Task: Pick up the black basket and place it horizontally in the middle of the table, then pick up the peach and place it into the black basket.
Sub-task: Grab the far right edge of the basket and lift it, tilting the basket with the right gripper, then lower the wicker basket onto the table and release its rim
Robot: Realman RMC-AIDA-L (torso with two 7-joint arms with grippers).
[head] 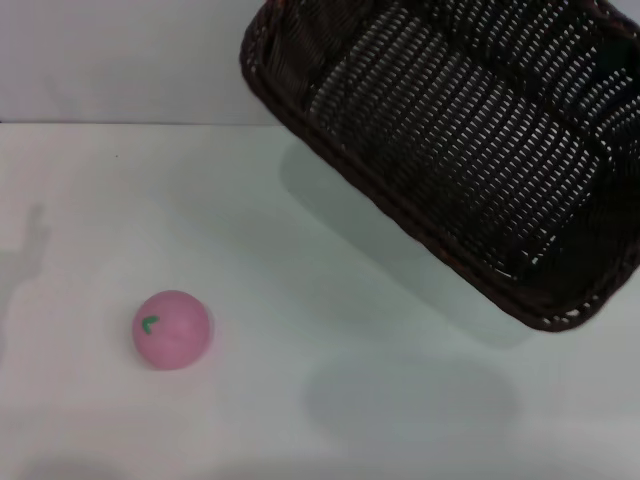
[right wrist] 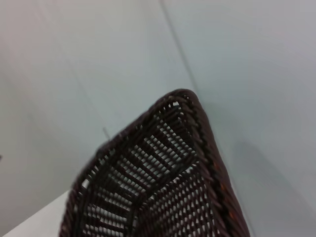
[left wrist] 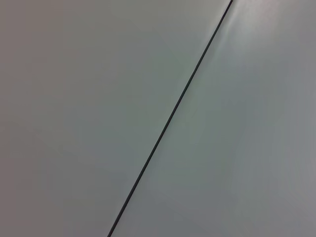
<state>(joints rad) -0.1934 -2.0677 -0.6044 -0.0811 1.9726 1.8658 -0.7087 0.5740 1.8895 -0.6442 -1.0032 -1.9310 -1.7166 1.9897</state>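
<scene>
The black basket (head: 450, 150) hangs tilted in the air over the far right of the white table (head: 300, 440), its opening facing me and its shadow on the tabletop below. One corner of it fills the right wrist view (right wrist: 163, 187) at close range. The pink peach (head: 172, 330) with its green leaf mark lies on the table at the front left, well apart from the basket. The right gripper's fingers show at the top right of the head view, where they hold the basket.
The table's far edge meets a plain wall (head: 120, 60). The left wrist view shows only bare pale surfaces split by a thin dark seam (left wrist: 173, 116). An arm's shadow (head: 30, 250) falls on the table's left edge.
</scene>
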